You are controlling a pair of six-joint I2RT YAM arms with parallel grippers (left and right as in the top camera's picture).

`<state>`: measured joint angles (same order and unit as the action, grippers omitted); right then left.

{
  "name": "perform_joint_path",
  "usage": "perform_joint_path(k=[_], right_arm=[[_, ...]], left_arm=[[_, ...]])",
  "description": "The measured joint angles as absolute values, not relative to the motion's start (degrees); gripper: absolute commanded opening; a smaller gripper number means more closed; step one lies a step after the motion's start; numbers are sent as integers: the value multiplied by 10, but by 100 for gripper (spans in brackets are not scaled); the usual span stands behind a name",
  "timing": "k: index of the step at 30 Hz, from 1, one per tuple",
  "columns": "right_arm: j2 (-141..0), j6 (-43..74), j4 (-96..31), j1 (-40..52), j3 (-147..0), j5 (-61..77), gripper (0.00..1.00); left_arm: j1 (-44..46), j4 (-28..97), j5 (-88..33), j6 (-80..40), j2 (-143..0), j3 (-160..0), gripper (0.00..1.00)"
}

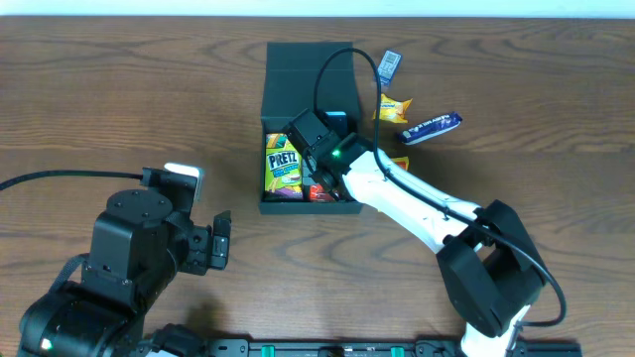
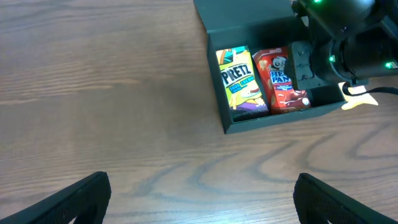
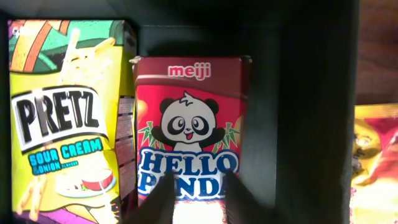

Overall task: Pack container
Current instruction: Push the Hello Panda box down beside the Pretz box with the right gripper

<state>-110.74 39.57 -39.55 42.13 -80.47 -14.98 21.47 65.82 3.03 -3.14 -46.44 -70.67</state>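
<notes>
Overhead, container: the black container (image 1: 308,208) sits at mid-table towards the far edge, with its flap lid open on the far side.
Overhead, contents: a Pretz box (image 1: 283,167) lies along the left wall. A red Hello Panda box (image 1: 317,193) lies next to it, mostly under the right gripper (image 1: 319,174).
Overhead, loose snacks: yellow packets (image 1: 392,107) and a blue bar (image 1: 432,126) lie on the table (image 1: 119,89) just right of the container.
Overhead, left arm: it is parked near the front left, well apart from the container.
Left wrist, left gripper (image 2: 202,205): the fingers are spread wide over bare wood, holding and touching nothing.
Left wrist, container (image 2: 273,121): both boxes lie flat and side by side. The right gripper (image 2: 301,71) is low over the red one.
Right wrist, right gripper (image 3: 199,186): the fingertips (image 3: 158,199) are a narrow gap apart over the Hello Panda box (image 3: 189,124). They do not reach around its sides and pinch nothing. Whether they rest on the lid of the box cannot be told.
Right wrist, free space: a dark strip of container floor (image 3: 305,93) lies right of the red box.
Step in hand: probably seating the Hello Panda box beside the Pretz box (image 3: 65,124).
Doing it well: lift straight up with the jaws parted so the box is not dragged. Keep clear of the right wall and the open lid, and leave the empty strip free for a loose snack.
</notes>
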Motion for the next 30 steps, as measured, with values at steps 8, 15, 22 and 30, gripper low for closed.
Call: perform_joint_path(k=[8, 15, 22, 30], right_arm=[[-1107, 392, -399, 418, -805, -161, 1], [-1107, 392, -406, 399, -805, -165, 1], [-1126, 392, -417, 396, -805, -165, 1], [-1152, 392, -420, 396, -805, -165, 1]], left_arm=[[215, 658, 30, -31, -464, -707, 95], [215, 658, 30, -31, -465, -707, 95], [215, 658, 30, -31, -465, -707, 95], [215, 658, 30, -31, -464, -707, 95]])
